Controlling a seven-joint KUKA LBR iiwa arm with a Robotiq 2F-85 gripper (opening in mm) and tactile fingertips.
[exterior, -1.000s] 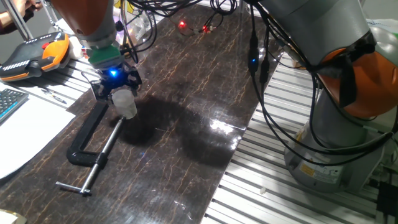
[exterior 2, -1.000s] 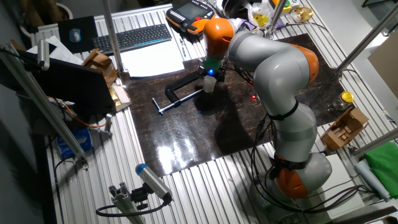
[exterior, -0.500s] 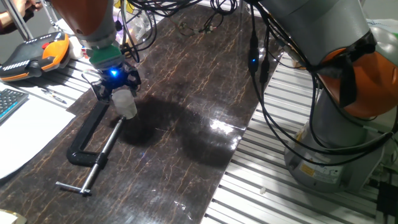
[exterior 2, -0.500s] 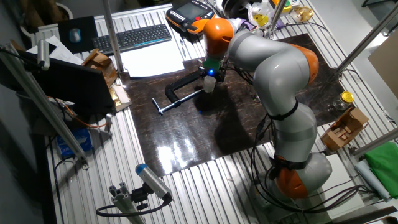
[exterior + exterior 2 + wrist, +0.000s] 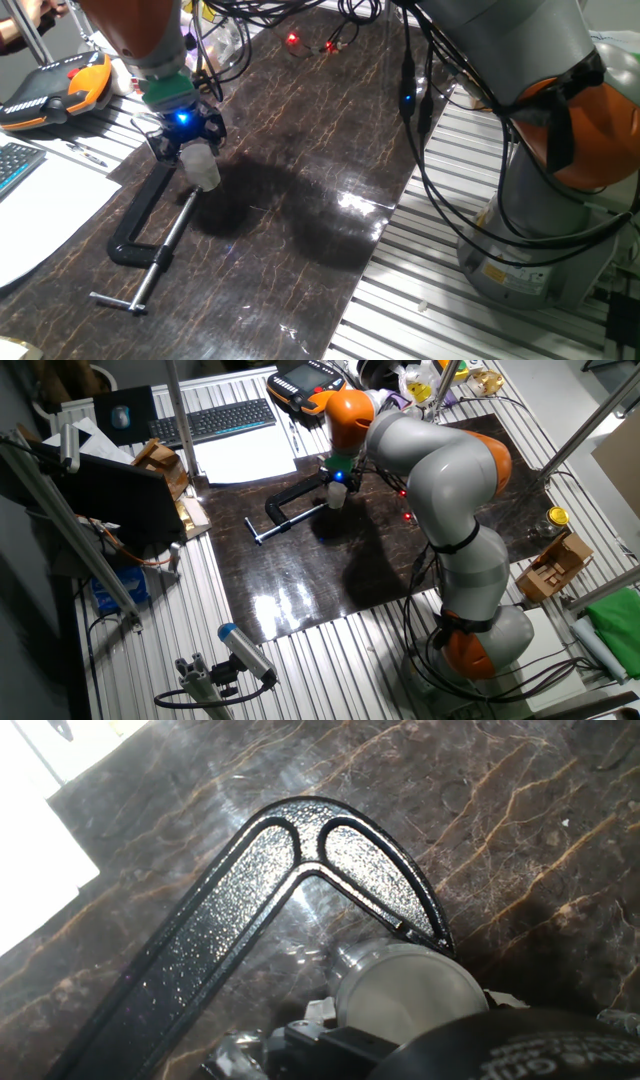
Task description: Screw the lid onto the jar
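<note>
Hand (image 5: 186,140) sits right over the jar (image 5: 201,167), fingers closed on the lid (image 5: 410,1002) at its top. Jar stands on the dark table (image 5: 300,150), touching the black clamp (image 5: 145,215), near its screw end.

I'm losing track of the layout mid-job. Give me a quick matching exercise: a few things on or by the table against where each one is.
Things:
1. jar
2. C-clamp
3. keyboard
4. gold-lidded jar

Places:
A. off the dark mat, by the white paper
B. right under the gripper
C. right edge, beside an open cardboard box
D. flat on the dark mat, next to the jar

Pairs: 1-B, 2-D, 3-A, 4-C
</note>
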